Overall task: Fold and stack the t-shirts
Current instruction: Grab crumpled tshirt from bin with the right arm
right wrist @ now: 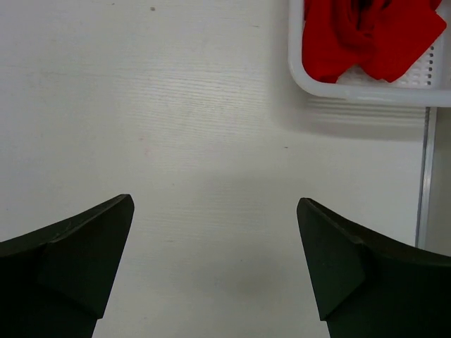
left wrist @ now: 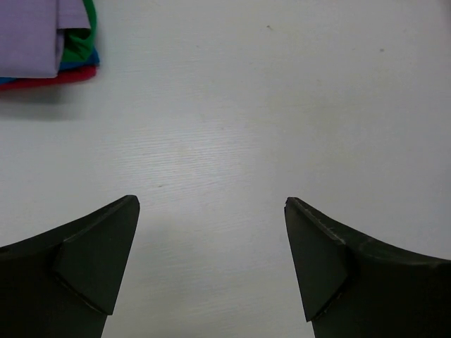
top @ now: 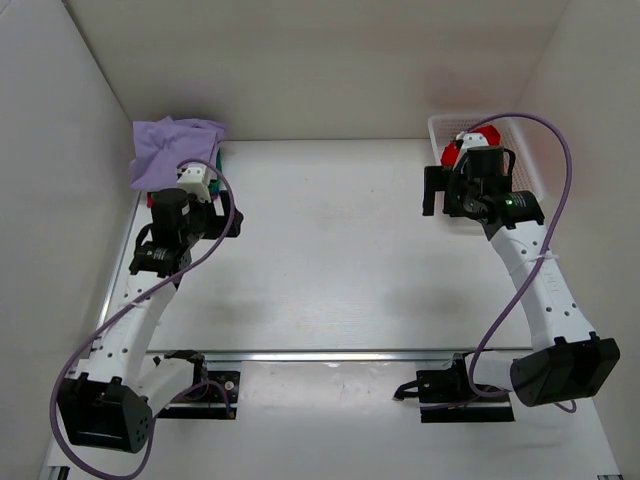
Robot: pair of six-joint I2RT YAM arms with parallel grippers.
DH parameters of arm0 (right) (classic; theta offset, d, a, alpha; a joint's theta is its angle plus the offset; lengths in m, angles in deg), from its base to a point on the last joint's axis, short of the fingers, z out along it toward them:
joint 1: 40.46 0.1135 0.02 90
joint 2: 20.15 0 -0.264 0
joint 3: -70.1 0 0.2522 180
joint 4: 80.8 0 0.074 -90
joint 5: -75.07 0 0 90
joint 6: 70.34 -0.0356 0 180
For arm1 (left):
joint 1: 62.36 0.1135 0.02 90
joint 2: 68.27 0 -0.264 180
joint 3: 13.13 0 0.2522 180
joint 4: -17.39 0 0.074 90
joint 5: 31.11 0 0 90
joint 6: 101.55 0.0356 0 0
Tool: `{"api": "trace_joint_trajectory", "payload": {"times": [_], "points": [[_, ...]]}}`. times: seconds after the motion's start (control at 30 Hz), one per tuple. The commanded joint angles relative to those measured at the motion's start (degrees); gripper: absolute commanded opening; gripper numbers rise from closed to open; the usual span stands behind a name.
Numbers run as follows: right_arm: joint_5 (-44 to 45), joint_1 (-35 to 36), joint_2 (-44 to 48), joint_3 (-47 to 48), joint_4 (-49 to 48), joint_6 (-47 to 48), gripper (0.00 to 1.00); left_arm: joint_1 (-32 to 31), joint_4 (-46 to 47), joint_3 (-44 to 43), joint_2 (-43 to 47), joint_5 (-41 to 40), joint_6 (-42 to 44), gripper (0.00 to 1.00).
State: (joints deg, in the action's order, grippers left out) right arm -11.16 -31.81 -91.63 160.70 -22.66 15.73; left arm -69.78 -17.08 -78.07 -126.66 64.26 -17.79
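Two pairs of dark fingers hang over a pale tabletop (top: 330, 250), and each wrist camera shows its pair up close. The left fingers (left wrist: 91, 260) are spread wide with nothing between them, only bare wood-grain surface below. The right fingers (right wrist: 77, 253) are likewise parted and hold nothing. From above, both sets of fingers show beside the arms' own wrists, so their open state reads from there as well as from the close views. The folded stack (left wrist: 42, 42) lies at the top left corner of the left wrist view, well apart from the fingers. Its layers show at the edge: pale lavender on top, then green, a thin blue band and red at the bottom. The overhead view shows the same stack in the far left corner of the tabletop, by the side wall. There it is mostly lavender with a sliver of green, and the left arm covers its near part. The red t-shirt (right wrist: 366, 35) lies crumpled inside a white mesh basket (right wrist: 366, 91) at the top right of the right wrist view, beyond the fingers and off to their right. From above, the basket sits at the far right of the tabletop. The right arm's wrist stands in front of it, so only patches of red show around the black housing. A purple cable (top: 565, 180) loops along each arm down to the bases at the near edge, and white walls close in the tabletop on three sides.
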Motion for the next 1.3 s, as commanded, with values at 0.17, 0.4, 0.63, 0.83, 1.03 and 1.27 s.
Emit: {"api": "trace_joint_trajectory", "payload": {"times": [0.17,0.4,0.63,0.83,1.03,1.27], "points": [[6.31,-4.33,-1.98,-0.73,-7.71,1.47,0.99,-2.07,6.38,5.91,0.83,11.32,-10.72,0.97],[-0.34,-15.67,-26.02,17.25,-10.29,0.33,0.84,-1.63,6.99,5.21,-2.07,13.44,-11.33,0.94],[-2.36,-15.85,-47.14,33.96,-12.04,-2.05,0.75,-2.25,7.10,5.13,-4.45,13.89,-10.82,0.92],[-3.24,-15.67,-67.08,59.15,-2.31,-4.95,0.65,-2.07,4.63,3.28,-6.56,12.83,-8.17,0.93],[-1.16,-16.56,-68.97,68.33,2.19,-5.22,0.00,-1.89,3.57,3.72,-6.12,12.65,-7.12,0.93],[-4.98,-15.50,-49.41,67.13,-1.83,-2.93,0.00,-1.98,3.40,4.24,-3.32,13.35,-7.73,0.93]]}}
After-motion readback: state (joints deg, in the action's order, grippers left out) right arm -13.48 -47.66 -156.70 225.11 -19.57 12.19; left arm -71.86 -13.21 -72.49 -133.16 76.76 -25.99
